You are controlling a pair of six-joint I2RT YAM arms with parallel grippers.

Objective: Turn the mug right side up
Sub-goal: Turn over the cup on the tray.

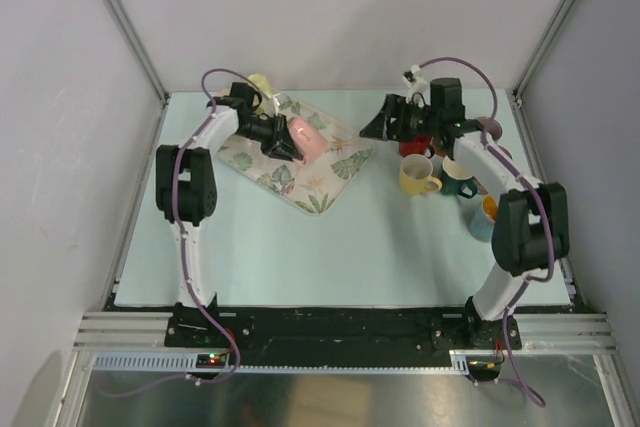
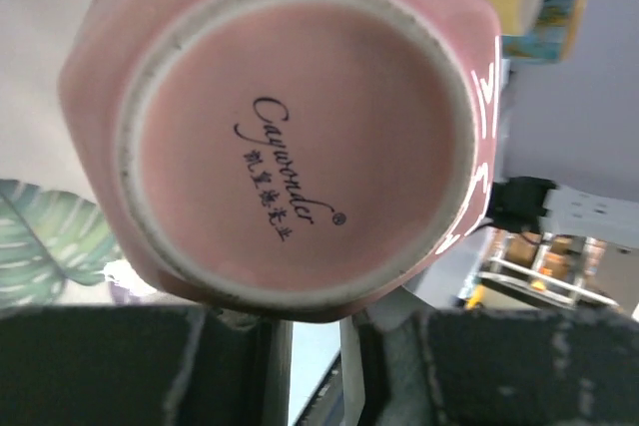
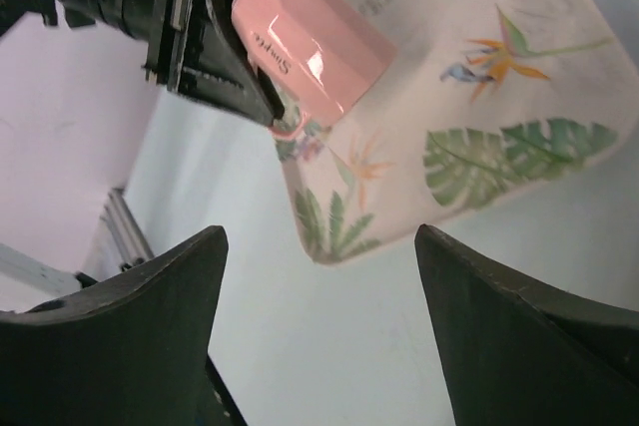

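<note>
While the left gripper (image 3: pixel 232 65) pinches the pale pink ceramic mug (image 3: pixel 318 39) by its handle, the mug lies tilted over the leaf-printed rectangular tray (image 1: pixel 322 190), upper left of centre in the top view. I judge the turn begun, with uprighting and setting down left. The right gripper (image 3: pixel 319 276) stands spread, holding nothing. The mug's mouth is hidden, and whether it touches the tray is unclear.

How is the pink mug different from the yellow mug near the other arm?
The pink mug is tilted on its side, held in the left gripper above the tray. The yellow mug stands upright on the table with nothing holding it. The pink mug has flat, angled sides, while the yellow mug looks round. Both are mugs.
</note>
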